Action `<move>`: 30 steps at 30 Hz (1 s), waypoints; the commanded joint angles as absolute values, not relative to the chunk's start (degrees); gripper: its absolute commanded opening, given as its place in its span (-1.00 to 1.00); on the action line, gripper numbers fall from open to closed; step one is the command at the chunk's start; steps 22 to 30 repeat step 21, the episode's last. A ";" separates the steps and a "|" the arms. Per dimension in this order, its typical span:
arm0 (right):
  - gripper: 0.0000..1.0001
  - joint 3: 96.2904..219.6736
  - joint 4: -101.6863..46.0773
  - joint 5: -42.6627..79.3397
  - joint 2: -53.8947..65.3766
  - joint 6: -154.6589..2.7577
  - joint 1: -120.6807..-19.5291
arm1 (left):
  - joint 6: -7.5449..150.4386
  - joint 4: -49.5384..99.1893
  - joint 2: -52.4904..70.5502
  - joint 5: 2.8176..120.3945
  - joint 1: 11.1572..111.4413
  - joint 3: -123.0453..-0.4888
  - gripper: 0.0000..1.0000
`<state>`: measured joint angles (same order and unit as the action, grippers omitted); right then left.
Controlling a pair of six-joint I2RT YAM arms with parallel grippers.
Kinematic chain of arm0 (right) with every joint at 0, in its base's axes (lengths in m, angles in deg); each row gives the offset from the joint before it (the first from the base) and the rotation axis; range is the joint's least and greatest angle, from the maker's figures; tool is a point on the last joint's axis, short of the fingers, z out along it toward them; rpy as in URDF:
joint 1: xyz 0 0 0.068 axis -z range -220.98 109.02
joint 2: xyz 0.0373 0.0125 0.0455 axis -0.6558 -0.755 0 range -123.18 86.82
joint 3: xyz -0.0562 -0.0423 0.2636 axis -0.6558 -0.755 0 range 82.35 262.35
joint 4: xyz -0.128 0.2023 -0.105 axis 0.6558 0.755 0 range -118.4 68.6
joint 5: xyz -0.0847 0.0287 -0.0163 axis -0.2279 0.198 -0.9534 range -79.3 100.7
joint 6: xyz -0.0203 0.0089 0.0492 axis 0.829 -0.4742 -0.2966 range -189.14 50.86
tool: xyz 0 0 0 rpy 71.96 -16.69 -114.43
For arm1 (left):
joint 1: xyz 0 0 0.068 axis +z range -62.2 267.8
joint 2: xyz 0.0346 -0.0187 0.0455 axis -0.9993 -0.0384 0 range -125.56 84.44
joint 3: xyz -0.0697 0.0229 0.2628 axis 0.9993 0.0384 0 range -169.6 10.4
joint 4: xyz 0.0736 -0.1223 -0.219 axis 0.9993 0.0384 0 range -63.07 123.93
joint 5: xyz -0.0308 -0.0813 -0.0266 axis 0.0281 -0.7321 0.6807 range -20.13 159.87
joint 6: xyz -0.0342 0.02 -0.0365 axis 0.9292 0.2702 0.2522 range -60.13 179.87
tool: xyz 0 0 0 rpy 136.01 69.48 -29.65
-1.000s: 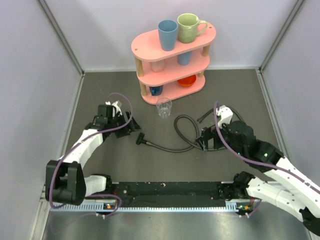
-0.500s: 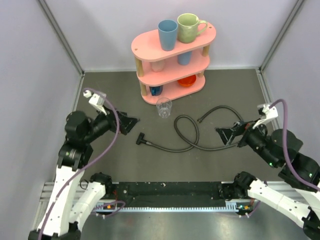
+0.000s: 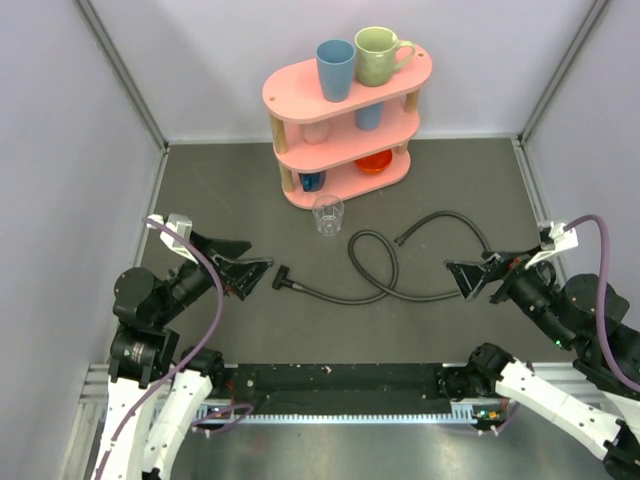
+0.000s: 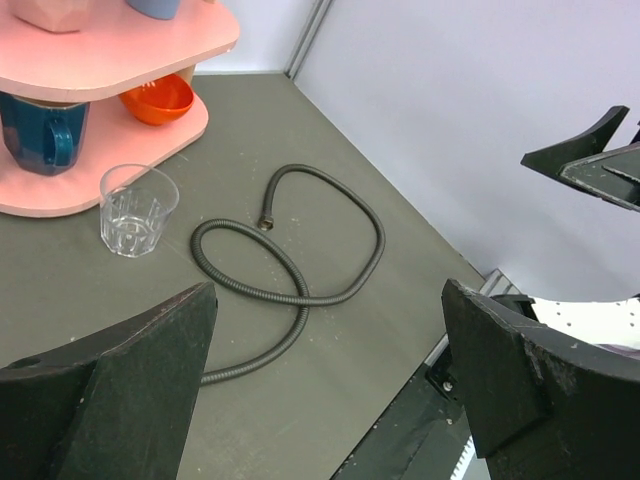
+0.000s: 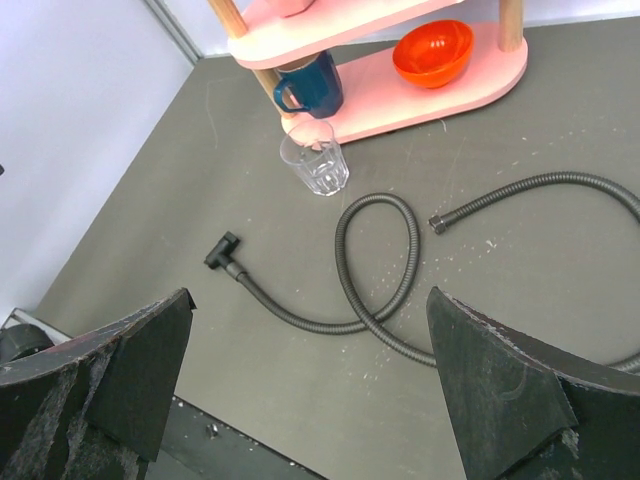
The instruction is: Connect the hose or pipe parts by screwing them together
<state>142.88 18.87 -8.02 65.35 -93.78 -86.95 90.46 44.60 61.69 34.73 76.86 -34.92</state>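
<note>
A thin black corrugated hose [image 3: 330, 296] lies in a loop on the dark table. Its left end carries a T-shaped fitting [image 3: 283, 277], and its other end, a small nut [image 3: 400, 241], lies right of the loop. Whether this is one hose or two joined parts I cannot tell. My left gripper [image 3: 243, 262] hangs open left of the T-fitting and holds nothing. My right gripper [image 3: 470, 276] is open too and covers part of the hose's right bend. The left wrist view shows the loop [image 4: 300, 295] and the nut [image 4: 266, 223]. The right wrist view shows the T-fitting [image 5: 222, 250] and the hose [image 5: 300, 320].
A pink three-tier shelf [image 3: 290, 95] with cups and an orange bowl stands at the back centre. A clear glass [image 3: 328, 214] stands just in front of it, near the hose loop. Walls close in on three sides. A black rail [image 3: 340, 380] runs along the near edge.
Both arms have risen, and the right one has moved to the right. The left gripper has opened wider. The hose lies where it was.
</note>
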 commanded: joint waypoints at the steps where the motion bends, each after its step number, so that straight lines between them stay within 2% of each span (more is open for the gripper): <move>1: 0.98 143.61 18.71 -9.08 65.38 -93.22 -86.59 | 92.04 41.96 61.59 33.92 76.81 -36.26 0.98; 30: 0.98 142.38 18.62 -9.61 65.90 -93.04 -86.68 | 91.42 43.72 61.32 36.21 76.81 -38.11 0.97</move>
